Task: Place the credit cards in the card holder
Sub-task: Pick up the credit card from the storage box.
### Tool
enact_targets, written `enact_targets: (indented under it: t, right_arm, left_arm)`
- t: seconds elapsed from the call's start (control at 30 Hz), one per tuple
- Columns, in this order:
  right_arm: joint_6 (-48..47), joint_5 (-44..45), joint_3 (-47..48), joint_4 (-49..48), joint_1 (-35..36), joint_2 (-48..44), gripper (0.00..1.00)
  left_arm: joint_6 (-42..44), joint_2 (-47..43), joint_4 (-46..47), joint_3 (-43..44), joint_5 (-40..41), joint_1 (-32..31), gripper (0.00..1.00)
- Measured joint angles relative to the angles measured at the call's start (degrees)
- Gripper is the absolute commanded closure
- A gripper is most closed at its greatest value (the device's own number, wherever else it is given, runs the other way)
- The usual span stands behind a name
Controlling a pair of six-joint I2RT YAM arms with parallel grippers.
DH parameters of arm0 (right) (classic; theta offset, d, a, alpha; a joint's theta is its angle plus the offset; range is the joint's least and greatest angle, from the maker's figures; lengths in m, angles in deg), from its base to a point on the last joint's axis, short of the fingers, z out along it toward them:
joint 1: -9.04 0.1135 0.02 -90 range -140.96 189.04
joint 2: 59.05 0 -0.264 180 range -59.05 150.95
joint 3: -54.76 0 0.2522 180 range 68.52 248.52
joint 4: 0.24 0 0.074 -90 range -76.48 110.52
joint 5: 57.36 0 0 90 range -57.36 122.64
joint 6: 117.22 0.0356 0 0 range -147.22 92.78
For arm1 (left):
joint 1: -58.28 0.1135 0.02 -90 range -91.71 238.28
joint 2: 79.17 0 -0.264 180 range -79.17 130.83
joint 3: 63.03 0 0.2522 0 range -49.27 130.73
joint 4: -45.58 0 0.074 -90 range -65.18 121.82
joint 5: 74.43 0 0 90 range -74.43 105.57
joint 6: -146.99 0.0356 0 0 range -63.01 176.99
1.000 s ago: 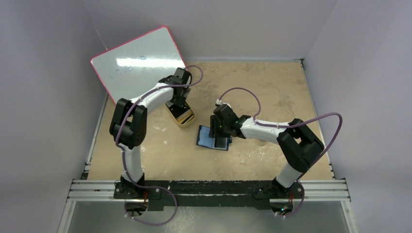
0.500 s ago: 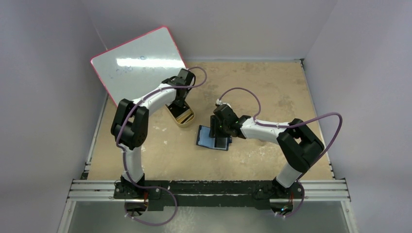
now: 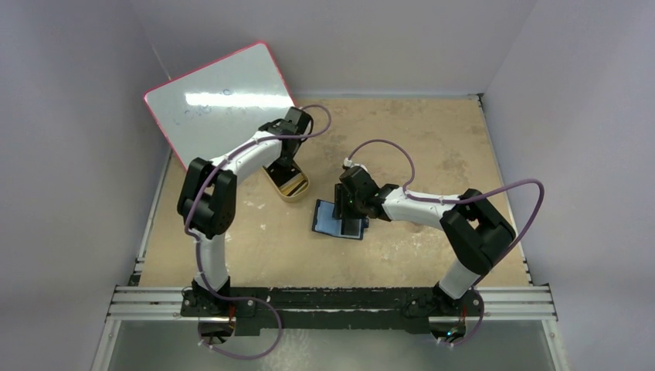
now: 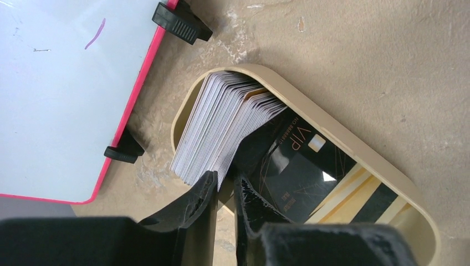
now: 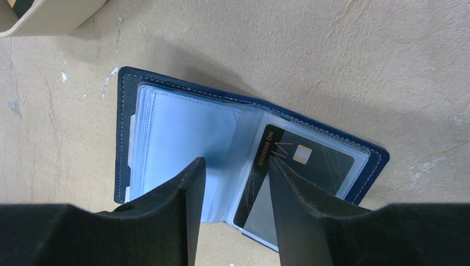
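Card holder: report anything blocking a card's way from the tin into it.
The right gripper hangs over the open card holder, jaws straddling its fold; a black card fills one pocket. Nothing visible lies between tin and holder.

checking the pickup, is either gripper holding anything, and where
Left gripper nearly shut at the edge of the stacked cards in the tin; grip cannot be told. Right gripper open over the card holder, holding nothing.

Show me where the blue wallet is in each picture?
Top external: blue wallet in the middle, just right of the gold tin.
Left wrist: not in it.
Right wrist: blue wallet open, filling the middle.
Shared landmark: gold tin, seen in all three views.
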Motion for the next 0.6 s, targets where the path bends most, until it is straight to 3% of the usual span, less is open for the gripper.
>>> enact_targets:
  t: [0.13, 0.6]
  right_arm:
    - [0.0, 0.0, 0.0, 0.0, 0.0, 0.0, 0.52]
    - [-0.2, -1.6, -0.5, 0.5, 0.0, -1.0, 0.51]
  left_arm:
    - [0.0, 0.2, -2.8, 1.5, -0.4, -0.9, 1.00]
    - [-4.0, 1.1, -10.4, 5.6, -3.9, -3.6, 1.00]
